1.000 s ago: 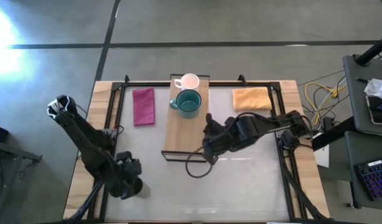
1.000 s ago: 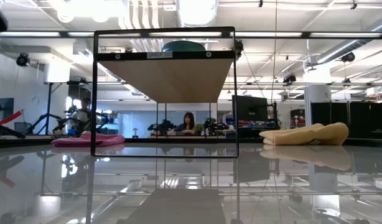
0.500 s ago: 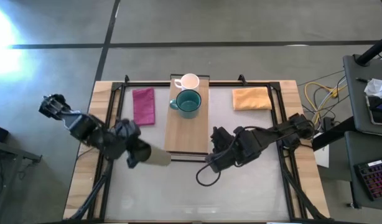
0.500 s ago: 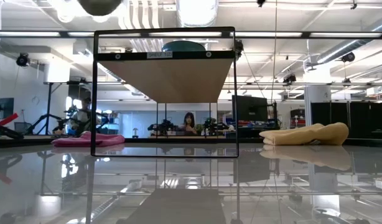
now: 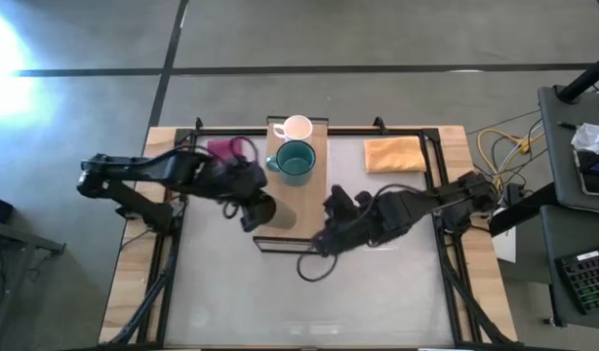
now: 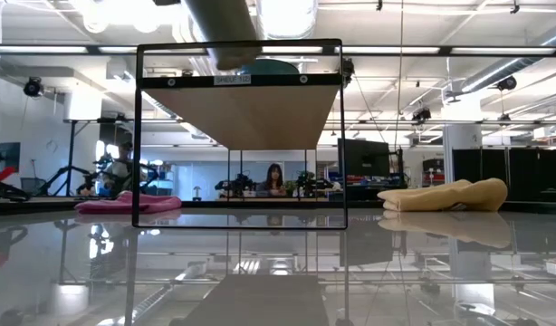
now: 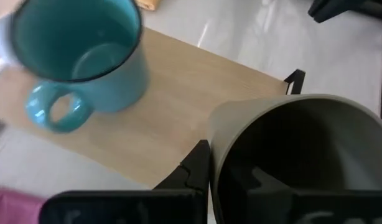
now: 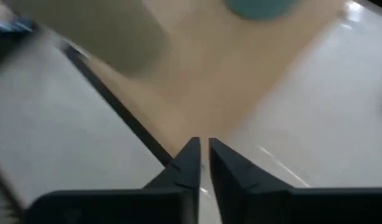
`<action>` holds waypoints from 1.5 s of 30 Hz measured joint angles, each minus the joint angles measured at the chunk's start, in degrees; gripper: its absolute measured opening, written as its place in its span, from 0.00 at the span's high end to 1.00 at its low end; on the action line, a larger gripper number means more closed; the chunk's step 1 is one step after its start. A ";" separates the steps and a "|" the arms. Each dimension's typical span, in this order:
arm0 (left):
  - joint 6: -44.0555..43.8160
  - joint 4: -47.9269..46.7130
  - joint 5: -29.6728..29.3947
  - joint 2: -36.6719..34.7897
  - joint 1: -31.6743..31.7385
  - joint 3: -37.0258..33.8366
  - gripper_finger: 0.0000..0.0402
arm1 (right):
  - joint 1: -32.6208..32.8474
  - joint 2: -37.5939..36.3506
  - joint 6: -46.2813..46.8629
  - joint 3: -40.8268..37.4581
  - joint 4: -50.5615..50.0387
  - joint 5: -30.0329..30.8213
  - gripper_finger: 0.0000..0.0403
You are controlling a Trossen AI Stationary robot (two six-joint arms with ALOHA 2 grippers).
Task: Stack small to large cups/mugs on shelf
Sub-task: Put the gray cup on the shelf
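**Left arm brings the olive cup over the shelf**

At the far left of the high view the pink cloth [image 5: 224,149] lies partly under the left arm. The left gripper [image 5: 249,207] holds the olive cup [image 5: 280,212], fingers clamped on its wall, tilted on its side over the near part of the shelf [image 5: 299,200]. In the left wrist view the cup's open mouth [image 7: 303,162] fills the lower frame, with bare plank just beyond it. Further along the plank stand the teal mug [image 5: 295,162] and, at the far end, the white mug [image 5: 296,128], touching or nearly so. To the right, the right gripper [image 5: 322,239] hangs by the shelf's near right corner, its fingers narrow with a thin gap and holding nothing. The orange cloth [image 5: 394,154] lies well apart at the right.

To do this step well, the cup probably wants turning upright before it comes down, and setting on bare plank clear of the teal mug's handle [image 7: 56,112] and in from the plank's edge, then a gentle release.

Compared with 0.5 s ago, the left arm has swung from the table's left side onto the shelf, carrying the cup; the right arm has edged closer to the corner. Both mugs are unmoved.
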 joint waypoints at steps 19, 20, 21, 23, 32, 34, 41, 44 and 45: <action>7.82 3.28 3.72 4.18 5.93 0.22 1.00 | -9.52 -1.18 -7.50 -12.75 24.38 -11.15 0.98; 7.85 3.10 4.05 4.08 6.07 0.15 1.00 | -9.87 -1.18 -7.83 -13.06 25.14 -11.24 0.98; 7.85 3.37 4.46 4.07 6.11 0.04 1.00 | -10.17 -1.18 -8.10 -13.31 26.06 -11.33 0.98; 7.87 3.95 5.58 4.07 6.20 0.02 1.00 | -10.77 -1.18 -8.51 -13.38 26.68 -11.51 0.98; 8.46 5.28 7.01 5.16 6.32 -0.52 1.00 | -11.89 -1.23 -10.15 -13.53 26.83 -11.65 0.98; 9.24 5.68 7.05 5.21 6.32 -0.59 0.98 | -11.91 -1.25 -10.29 -13.53 26.95 -11.52 0.98; 9.32 8.85 7.27 5.45 6.32 -0.57 0.85 | -11.91 -1.25 -11.25 -13.79 27.34 -11.36 0.98; 9.32 8.89 7.27 5.40 6.35 -0.61 0.81 | -11.91 -1.25 -11.24 -14.25 27.25 -11.42 0.98; 9.32 8.91 7.26 5.40 6.40 -0.61 0.80 | -11.91 -1.25 -11.21 -14.39 27.21 -11.56 0.98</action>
